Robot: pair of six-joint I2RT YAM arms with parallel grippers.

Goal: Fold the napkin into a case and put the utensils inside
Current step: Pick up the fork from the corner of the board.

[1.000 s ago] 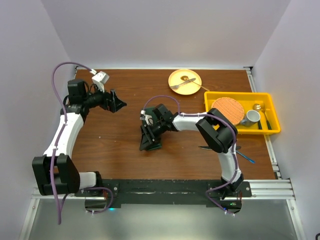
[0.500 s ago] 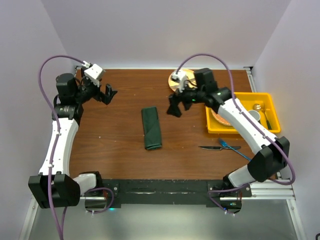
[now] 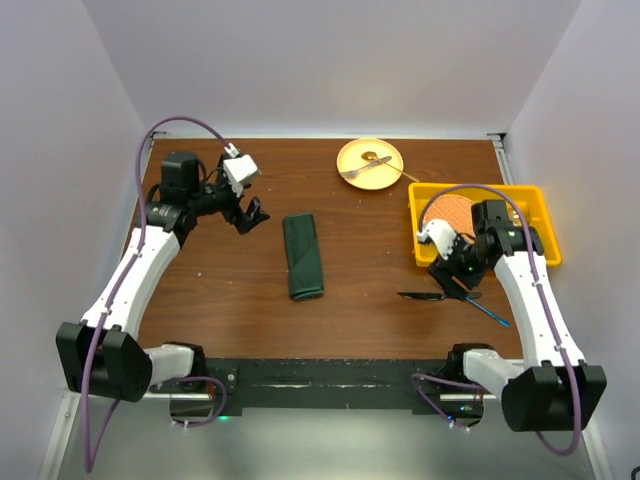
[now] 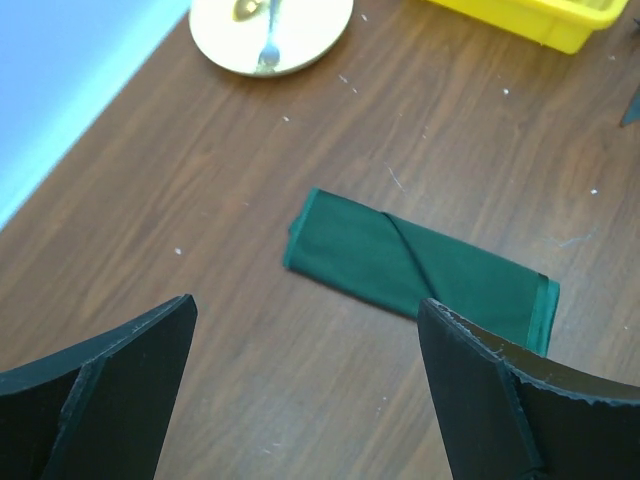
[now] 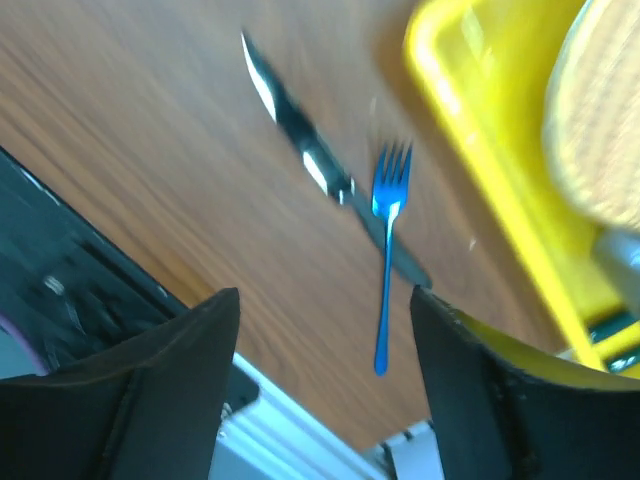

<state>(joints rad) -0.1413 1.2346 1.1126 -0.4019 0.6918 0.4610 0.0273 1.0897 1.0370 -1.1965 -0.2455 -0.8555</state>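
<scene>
While the right black two-finger gripper (image 5: pixel 322 292) is hovering with its jaws apart and gripping nothing, the slim knife with dark handle and silver blade (image 5: pixel 300 150) and the thin bright-blue plastic fork (image 5: pixel 386 262) are lying just below it on the near right of the brown wooden table (image 3: pixel 370 250). The fork is crossing the knife's handle. Further in, at the table's middle, the dark green cloth folded into a narrow long case (image 4: pixel 420 268) is lying flat, with one diagonal crease showing across it and a hem edging one short end. The left black gripper (image 4: pixel 307 302) is hanging just left of the case, its jaws wide apart and empty. At the far right the yellow plastic bin (image 3: pixel 530 188) is sitting, and by the far edge the round yellow plate (image 3: pixel 385 152) is carrying bare-metal cutlery (image 3: pixel 360 170). Compared with half a second ago, the right arm is now reaching down over the knife and fork instead of up by the plate. The left gripper is sitting closer to the case. The case, knife and fork are lying where they were.
</scene>
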